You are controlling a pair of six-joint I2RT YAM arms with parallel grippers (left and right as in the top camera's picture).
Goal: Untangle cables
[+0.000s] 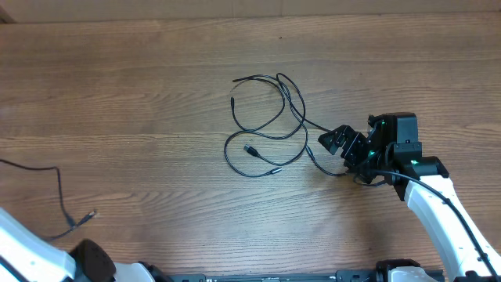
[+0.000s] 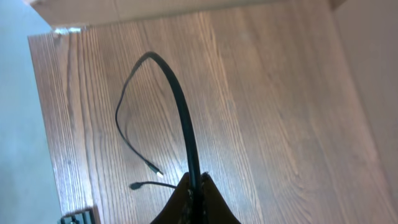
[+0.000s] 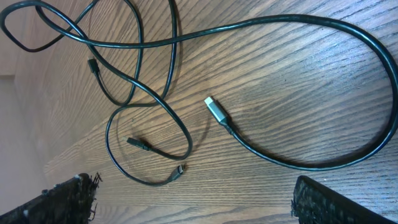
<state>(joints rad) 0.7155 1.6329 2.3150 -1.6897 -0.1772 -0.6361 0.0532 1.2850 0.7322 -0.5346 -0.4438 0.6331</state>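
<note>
I find the left pincer (image 2: 194,185) clamped shut on one black cable (image 2: 185,112). The cable arches far over the desk (image 2: 273,112), curves left and returns near, its silvery plug (image 2: 158,172) lying just left of the pincer.

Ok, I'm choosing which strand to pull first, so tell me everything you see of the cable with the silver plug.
The silver-plug cable is thin, black, glossy, rubbery-looking. Its slim metallic plug lies free on the wooden table. From there the cord sweeps a wide flat loop rightward, then runs back left, crossing the other cables. Nothing grips it; the open right end effector hovers clear.
</note>
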